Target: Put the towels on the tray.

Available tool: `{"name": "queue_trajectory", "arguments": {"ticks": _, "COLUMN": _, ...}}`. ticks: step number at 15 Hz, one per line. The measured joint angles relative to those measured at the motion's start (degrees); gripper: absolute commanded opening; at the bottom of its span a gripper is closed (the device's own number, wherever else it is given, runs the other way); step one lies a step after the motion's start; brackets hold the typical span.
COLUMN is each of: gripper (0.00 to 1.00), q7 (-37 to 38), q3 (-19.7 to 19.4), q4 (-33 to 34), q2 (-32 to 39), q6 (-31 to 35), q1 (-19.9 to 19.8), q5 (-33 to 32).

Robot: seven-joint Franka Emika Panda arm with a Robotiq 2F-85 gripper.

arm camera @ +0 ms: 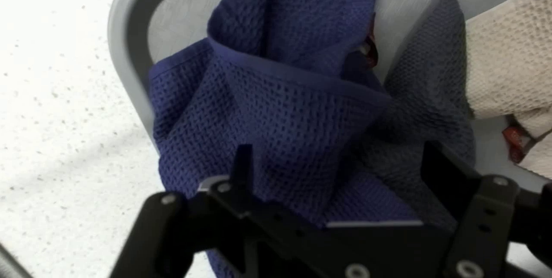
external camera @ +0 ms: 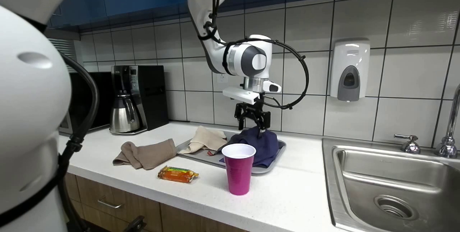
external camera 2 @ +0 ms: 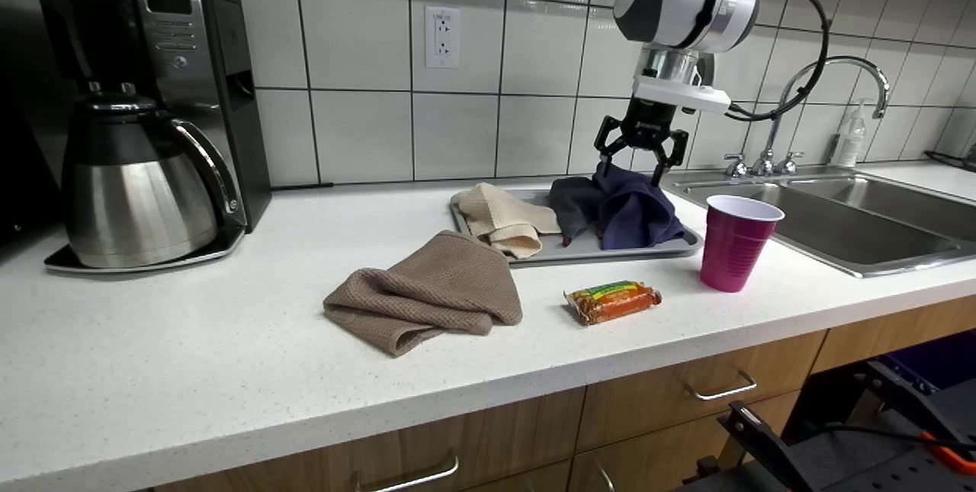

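The dark blue-purple towel (arm camera: pixel 276 110) lies bunched on the grey tray (arm camera: pixel 125 45), its edge hanging over the rim in the wrist view. Right above this towel (external camera 2: pixel 637 210) stands my gripper (external camera 2: pixel 630 172), its fingers wide apart; whether the fingertips touch the cloth I cannot tell. A dark grey cloth (arm camera: pixel 435 71) rests against the blue one on the tray. At the tray's other end is a cream cloth (external camera: pixel 206 138). The brown-grey towel (external camera 2: pixel 435 290) is folded loosely on the counter beside the tray, apart from the gripper (external camera: pixel 251 129).
A purple cup (external camera: pixel 239 171) stands upright in front of the tray, near the towel. An orange packet (external camera 2: pixel 614 303) lies on the counter by the front edge. The sink (external camera: pixel 330 178) is to one side, a coffee maker (external camera 2: pixel 145 202) to the opposite side. The tiled wall rises behind.
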Motion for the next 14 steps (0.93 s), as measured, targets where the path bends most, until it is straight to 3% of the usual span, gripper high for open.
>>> {"name": "queue_trajectory", "arguments": {"ticks": 14, "gripper": 1.0, "q7": -1.5, "q3": 1.5, "q4": -7.6, "q2": -8.8, "q6": 0.0, "q1": 5.2, "q5": -6.1}}
